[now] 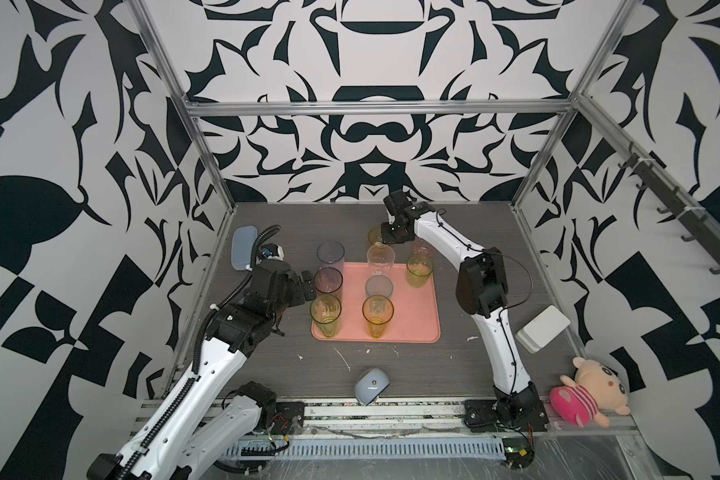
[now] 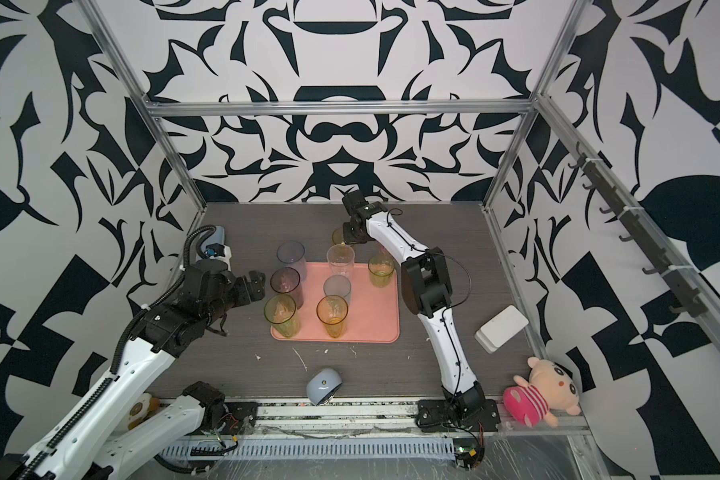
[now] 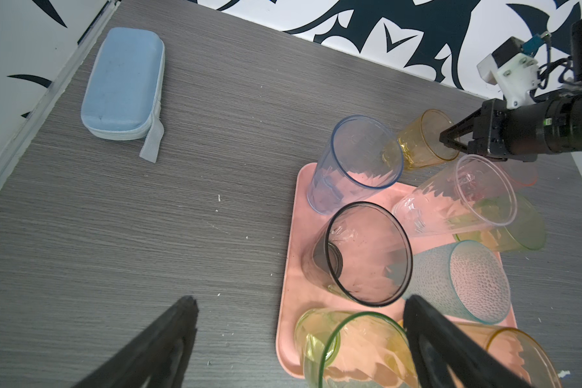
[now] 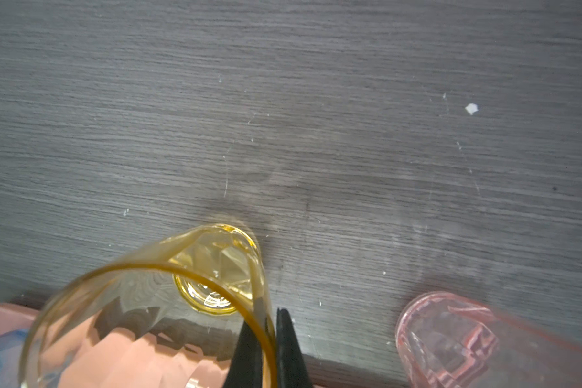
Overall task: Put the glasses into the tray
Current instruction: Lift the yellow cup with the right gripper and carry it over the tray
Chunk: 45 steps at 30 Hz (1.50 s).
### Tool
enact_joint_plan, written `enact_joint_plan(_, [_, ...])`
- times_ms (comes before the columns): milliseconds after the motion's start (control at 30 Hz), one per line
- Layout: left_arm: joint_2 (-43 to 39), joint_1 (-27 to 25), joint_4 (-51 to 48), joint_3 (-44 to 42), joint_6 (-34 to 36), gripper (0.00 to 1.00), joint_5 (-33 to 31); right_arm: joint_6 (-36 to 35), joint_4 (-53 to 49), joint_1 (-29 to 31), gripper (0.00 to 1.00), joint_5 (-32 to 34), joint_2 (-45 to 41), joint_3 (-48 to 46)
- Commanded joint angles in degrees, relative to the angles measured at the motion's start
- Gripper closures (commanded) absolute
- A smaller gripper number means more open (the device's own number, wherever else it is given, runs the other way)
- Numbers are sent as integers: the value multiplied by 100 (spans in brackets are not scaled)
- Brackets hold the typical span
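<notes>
The salmon-pink tray (image 1: 425, 299) lies mid-table with several glasses standing on it, among them a grey one (image 1: 328, 280), a clear tall one (image 1: 380, 257) and a green one (image 1: 419, 268). A tall blue glass (image 1: 330, 257) stands at its far left corner. Behind the tray, a short amber glass (image 1: 376, 236) stands on the table with my right gripper (image 4: 269, 319) shut on its rim wall, one finger inside and one outside. A pink glass (image 4: 451, 339) stands beside it, off the tray. My left gripper (image 3: 301, 300) hangs open at the tray's left edge, holding nothing.
A pale-blue zip case (image 1: 244, 247) lies at the far left. A white box (image 1: 543, 328) sits at the right edge, with a plush toy (image 1: 587, 390) in front of it. A pale-blue rounded object (image 1: 371, 385) rests near the front edge.
</notes>
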Motion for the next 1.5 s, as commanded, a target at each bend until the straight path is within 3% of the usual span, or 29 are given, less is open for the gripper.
enact_joint_plan(0, [-135,20,-152,160,-29,0,-37,-158,-271,28,100,239,-368,413])
enact_joint_plan(700, [-137,20,-131,212,-114,1,74,-474,-1415,3,100,1066,-1706,289])
enact_joint_plan(1100, [74,22,-70,221,-227,0,309,-319,-1631,11,100,1021,-3161,-1203])
enact_joint_plan(1467, [301,16,-9,208,-316,1,685,-20,-1262,60,100,428,-4684,-3077])
